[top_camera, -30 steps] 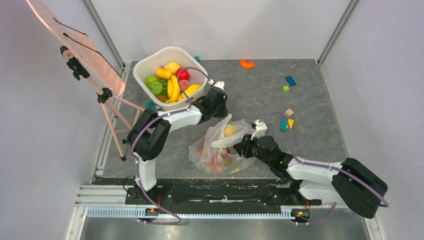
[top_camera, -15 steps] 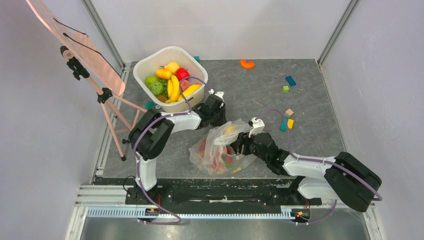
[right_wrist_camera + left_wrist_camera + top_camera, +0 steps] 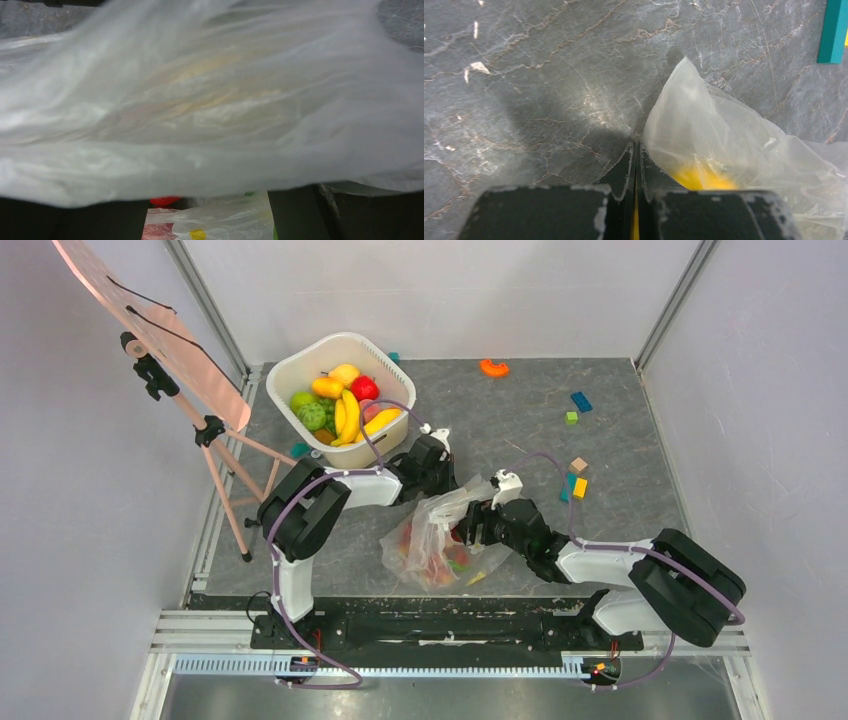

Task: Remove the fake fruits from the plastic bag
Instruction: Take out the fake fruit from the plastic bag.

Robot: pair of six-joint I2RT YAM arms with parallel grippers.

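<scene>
The clear plastic bag (image 3: 437,536) lies crumpled on the grey table with red, pink and yellow fake fruits (image 3: 436,558) showing through it. My left gripper (image 3: 441,477) sits at the bag's far top edge. In the left wrist view its jaws (image 3: 636,146) are shut, with the bag film (image 3: 719,135) meeting the fingertips and a yellow fruit (image 3: 699,177) behind it. My right gripper (image 3: 472,530) is at the bag's right side. In the right wrist view it (image 3: 210,220) is open, film (image 3: 200,100) covers most of the frame, and a red fruit (image 3: 164,200) shows between the fingers.
A white tub (image 3: 290,365) with bananas, green fruits and other fruits stands at the back left. An easel (image 3: 200,390) stands at the left. Toy blocks (image 3: 577,480) lie to the right, and an orange piece (image 3: 493,367) at the back. A teal block (image 3: 834,30) shows in the left wrist view.
My left gripper has come down and nearer, following the bag's top. My right gripper has stayed about where it was at the bag's side. The bag is about as wide as before.
</scene>
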